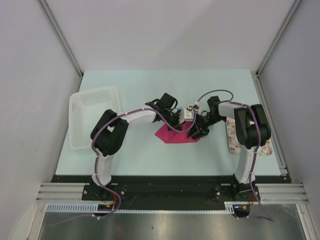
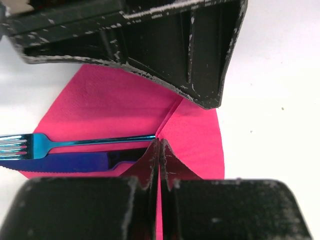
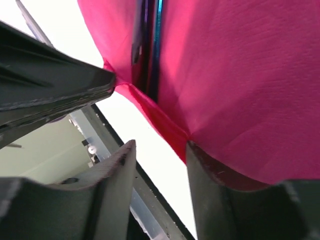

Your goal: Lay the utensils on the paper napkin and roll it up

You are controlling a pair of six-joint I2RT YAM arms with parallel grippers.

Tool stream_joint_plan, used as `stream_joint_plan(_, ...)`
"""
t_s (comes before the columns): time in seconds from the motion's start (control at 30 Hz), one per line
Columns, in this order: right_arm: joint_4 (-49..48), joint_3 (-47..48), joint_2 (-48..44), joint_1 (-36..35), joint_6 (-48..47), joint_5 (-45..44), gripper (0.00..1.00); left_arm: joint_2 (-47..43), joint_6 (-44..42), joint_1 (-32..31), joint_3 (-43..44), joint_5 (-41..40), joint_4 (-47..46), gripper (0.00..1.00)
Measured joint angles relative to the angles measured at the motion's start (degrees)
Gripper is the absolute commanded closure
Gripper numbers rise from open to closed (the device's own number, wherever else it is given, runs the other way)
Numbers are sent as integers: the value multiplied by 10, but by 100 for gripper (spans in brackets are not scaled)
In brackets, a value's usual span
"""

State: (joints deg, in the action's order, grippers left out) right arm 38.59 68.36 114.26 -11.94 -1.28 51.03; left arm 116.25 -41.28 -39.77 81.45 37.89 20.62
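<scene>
Magenta napkin, blue cutlery, mint table.

On my top feed the paper napkin [image 1: 176,136] reads as plain magenta-pink with no print, lying on a pale mint table [image 1: 150,157]. The basket [image 1: 75,125] is white, with a fine grid of holes patterning its floor. The tray [image 1: 231,132] is cream, scattered with small pinkish flowers. Through the left wrist I see the utensils [image 2: 85,161] in glossy dark blue, the fork [image 2: 90,141] flashing cyan along its handle and the knife [image 2: 45,164] leaning towards violet. The left gripper [image 2: 159,145] is black, flecked with whitish scuffs.
</scene>
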Motion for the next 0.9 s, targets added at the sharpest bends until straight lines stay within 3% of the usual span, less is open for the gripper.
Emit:
stream_joint_plan(0.03,-2,0,1,0,0,-3,62,0,3,0,0,0,-4,100)
stream_joint_plan(0.2,-9,0,8,-3,2,-13,76,0,10,0,0,-2,-19,100)
stream_joint_plan(0.3,-13,0,13,-6,2,-20,94,0,15,0,0,-2,-24,85)
stream_joint_plan(0.33,-14,0,16,-7,2,-21,99,0,18,1,0,-3,-25,75)
stream_joint_plan(0.43,-16,0,26,-7,4,-25,100,0,24,4,0,-6,-21,58)
stream_joint_plan(0.63,-16,2,29,-7,9,-24,100,-28,80,24,-42,-6,-26,46)
stream_joint_plan(0.9,-16,2,29,-7,13,-26,100,-54,197,32,-83,-13,-43,52)
